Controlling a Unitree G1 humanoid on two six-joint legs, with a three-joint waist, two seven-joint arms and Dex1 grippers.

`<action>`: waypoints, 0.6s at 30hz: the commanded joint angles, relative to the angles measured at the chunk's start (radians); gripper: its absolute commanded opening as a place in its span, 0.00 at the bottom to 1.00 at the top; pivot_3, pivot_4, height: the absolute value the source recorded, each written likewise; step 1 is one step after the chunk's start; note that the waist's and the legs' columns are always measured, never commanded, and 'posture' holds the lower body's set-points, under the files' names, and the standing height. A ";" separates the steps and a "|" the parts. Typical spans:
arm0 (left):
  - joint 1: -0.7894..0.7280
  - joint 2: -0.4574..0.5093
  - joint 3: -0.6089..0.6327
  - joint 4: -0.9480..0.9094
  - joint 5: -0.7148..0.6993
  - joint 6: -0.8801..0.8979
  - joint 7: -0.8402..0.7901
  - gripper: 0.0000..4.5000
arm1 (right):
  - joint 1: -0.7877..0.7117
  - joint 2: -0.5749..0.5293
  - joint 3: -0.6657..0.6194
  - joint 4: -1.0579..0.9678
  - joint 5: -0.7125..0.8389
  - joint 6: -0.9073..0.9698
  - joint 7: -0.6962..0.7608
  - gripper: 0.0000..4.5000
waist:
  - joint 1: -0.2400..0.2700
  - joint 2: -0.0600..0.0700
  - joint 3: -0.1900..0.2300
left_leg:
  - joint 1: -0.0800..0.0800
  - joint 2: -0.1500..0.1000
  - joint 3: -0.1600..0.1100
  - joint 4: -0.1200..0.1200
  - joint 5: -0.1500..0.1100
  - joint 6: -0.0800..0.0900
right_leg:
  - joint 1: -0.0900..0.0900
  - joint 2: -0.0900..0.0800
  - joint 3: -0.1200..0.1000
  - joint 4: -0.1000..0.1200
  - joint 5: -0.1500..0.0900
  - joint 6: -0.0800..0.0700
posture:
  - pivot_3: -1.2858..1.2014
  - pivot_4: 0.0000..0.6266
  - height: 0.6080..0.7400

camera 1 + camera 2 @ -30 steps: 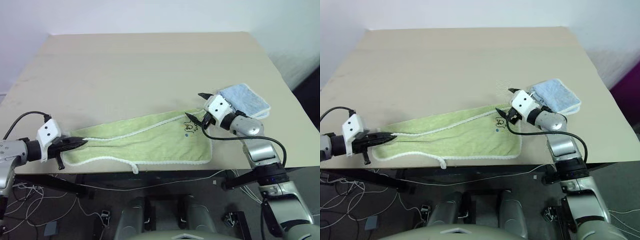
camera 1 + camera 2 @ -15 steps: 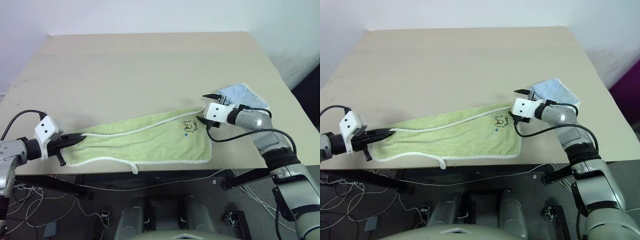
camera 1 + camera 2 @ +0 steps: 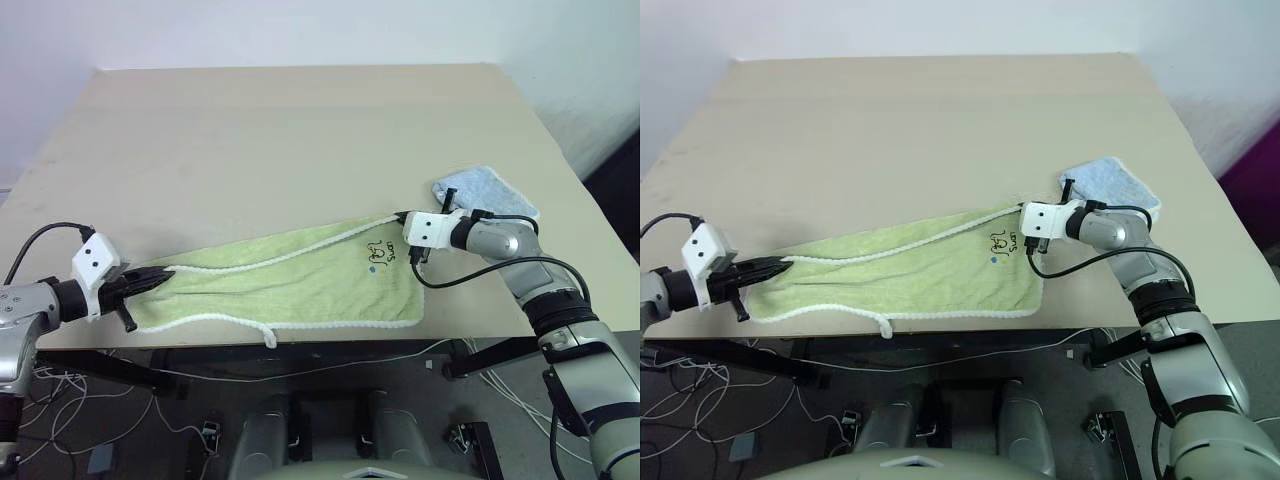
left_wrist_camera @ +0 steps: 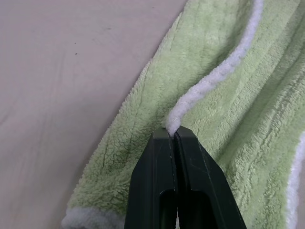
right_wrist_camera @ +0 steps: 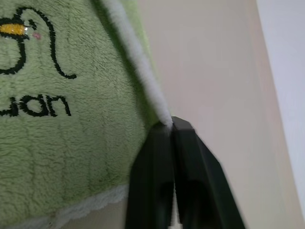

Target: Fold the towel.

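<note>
Left eye view: light-green towel (image 3: pixel 290 275) (white-corded) partly doubled over, left hand (image 3: pixel 160 279) and right hand (image 3: pixel 404 217) pinching its edging.

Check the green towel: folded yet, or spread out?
Partly folded: the towel lies doubled over at the back on the table, embroidered mark showing.

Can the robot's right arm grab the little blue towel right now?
Probably not yet: the right pincer is shut on the long light-green terry towel's corner, though the small light-blue folded towel lies unblocked just beside that arm.
</note>
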 commanded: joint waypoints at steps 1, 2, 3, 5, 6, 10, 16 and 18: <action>0.008 -0.013 0.033 -0.029 -0.011 -0.005 0.020 0.00 | -0.030 -0.031 -0.017 -0.003 -0.012 -0.020 -0.017 0.01 | 0.000 0.000 0.000 | 0.000 0.000 0.000 0.000 0.000 0.000 | 0.000 0.000 0.000 0.000 0.000 0.000 | 0.52 0.24 1.00; 0.007 -0.017 0.031 -0.028 -0.007 -0.010 0.025 0.00 | -0.032 -0.033 -0.018 -0.001 -0.013 -0.022 -0.017 0.01 | 0.000 0.000 0.000 | 0.000 0.000 0.000 0.000 0.000 0.000 | 0.000 0.000 0.000 0.000 0.000 0.000 | 0.52 0.24 1.00; -0.001 -0.023 0.032 -0.018 -0.001 -0.019 0.036 0.00 | -0.037 -0.035 -0.020 -0.002 -0.011 -0.023 -0.014 0.01 | 0.000 0.000 0.000 | 0.000 0.000 0.000 0.000 0.000 0.000 | 0.000 0.000 0.000 0.000 0.000 0.000 | 0.52 0.24 1.00; -0.037 -0.035 0.035 0.020 0.013 -0.039 0.071 0.00 | -0.052 -0.036 -0.028 -0.003 -0.003 -0.026 -0.014 0.01 | 0.001 0.000 0.000 | 0.000 0.000 0.000 0.000 0.000 0.000 | 0.000 0.000 0.000 0.000 0.000 0.000 | 0.52 0.24 1.00; -0.061 -0.042 0.037 0.043 0.019 -0.047 0.092 0.00 | -0.064 -0.035 -0.034 -0.002 0.002 -0.025 -0.015 0.01 | 0.001 0.000 0.000 | 0.000 0.000 0.000 0.000 0.000 0.000 | 0.000 0.000 0.000 0.000 0.000 0.000 | 0.52 0.24 1.00; -0.221 -0.073 0.030 0.188 0.053 -0.092 0.182 0.00 | -0.161 -0.021 -0.051 0.060 -0.004 -0.002 -0.065 0.01 | 0.002 0.000 0.000 | 0.000 0.000 0.000 0.001 0.000 0.000 | 0.001 0.000 0.000 0.001 0.000 0.000 | 0.52 0.24 1.00; -0.544 -0.110 -0.006 0.444 0.123 -0.169 0.298 0.00 | -0.366 -0.021 -0.044 0.232 -0.019 -0.024 -0.142 0.01 | 0.003 -0.001 0.001 | 0.000 0.000 0.000 0.002 0.000 0.000 | 0.001 0.000 0.000 0.001 0.000 0.001 | 0.52 0.24 1.00; -0.644 -0.109 -0.010 0.520 0.141 -0.194 0.326 0.00 | -0.424 -0.029 -0.052 0.261 -0.008 -0.039 -0.144 0.01 | 0.002 -0.002 0.001 | 0.000 -0.001 0.001 0.002 0.000 0.000 | 0.001 0.000 -0.001 0.001 0.000 0.001 | 0.52 0.24 1.00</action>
